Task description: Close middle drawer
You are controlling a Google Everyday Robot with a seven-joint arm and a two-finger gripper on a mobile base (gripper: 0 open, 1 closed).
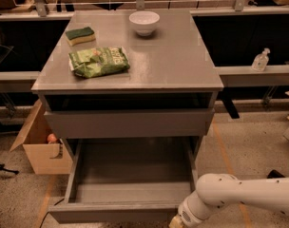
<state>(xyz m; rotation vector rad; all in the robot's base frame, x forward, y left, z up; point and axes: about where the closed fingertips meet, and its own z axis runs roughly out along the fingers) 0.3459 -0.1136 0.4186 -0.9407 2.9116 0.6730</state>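
The middle drawer (pixel 130 175) of the grey cabinet is pulled far out, its deep grey box open and empty. Its flat front (pixel 111 213) runs along the bottom of the view. The top drawer (pixel 130 122) above it stands slightly out. My white arm (pixel 239 196) comes in from the lower right. Its wrist (pixel 187 215) is at the right end of the middle drawer's front. The gripper itself is at the bottom edge, just in view.
On the cabinet top (pixel 173 61) lie a green chip bag (pixel 99 61), a green-and-yellow sponge (pixel 80 35) and a white bowl (pixel 144 22). A cardboard box (pixel 40 146) sits on the floor at the left. A clear bottle (pixel 261 60) stands on the right ledge.
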